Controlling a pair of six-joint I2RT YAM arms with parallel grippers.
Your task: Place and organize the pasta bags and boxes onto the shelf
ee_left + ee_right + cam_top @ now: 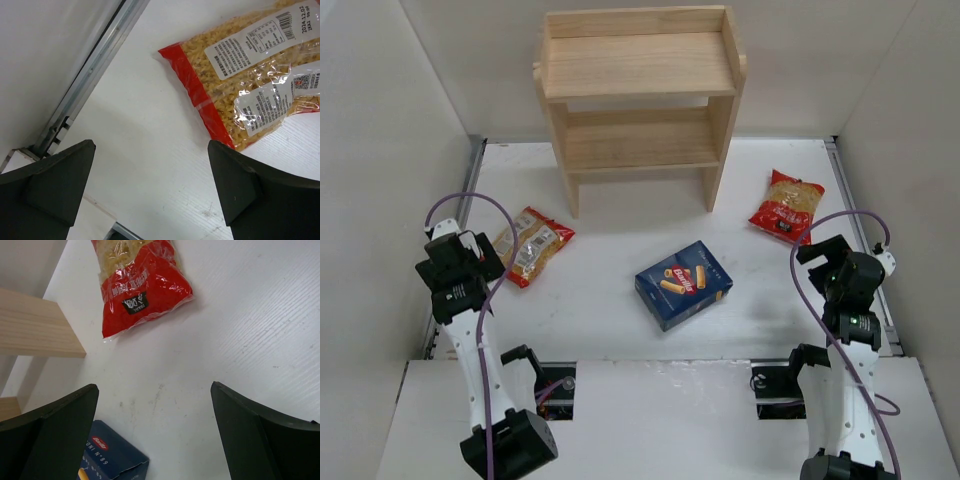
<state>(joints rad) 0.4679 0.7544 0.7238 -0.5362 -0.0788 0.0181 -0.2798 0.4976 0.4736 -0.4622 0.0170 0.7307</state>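
The dark blue pasta box (683, 284) lies flat on the white table (600, 320), in front of the wooden shelf (640, 100). A white-labelled red pasta bag (531, 245) lies near the left gripper (151, 147), and another red bag (787, 206) near the right gripper (154, 387). Both grippers hover with jaws spread wide, holding nothing.

The right gripper's (154, 390) two dark fingers (55, 435) stand spread wide apart over a white, finely ribbed table surface (240, 330), with nothing between them. Ahead of them a red plastic bag of yellow pasta (140, 285) lies flat on the surface, its red end with a small dark label towards the gripper, just beside the foot of a light unfinished wooden shelf panel (35, 325). A corner of a dark blue cardboard box with a red logo (112, 457) lies by the left-hand finger, well apart from the bag.
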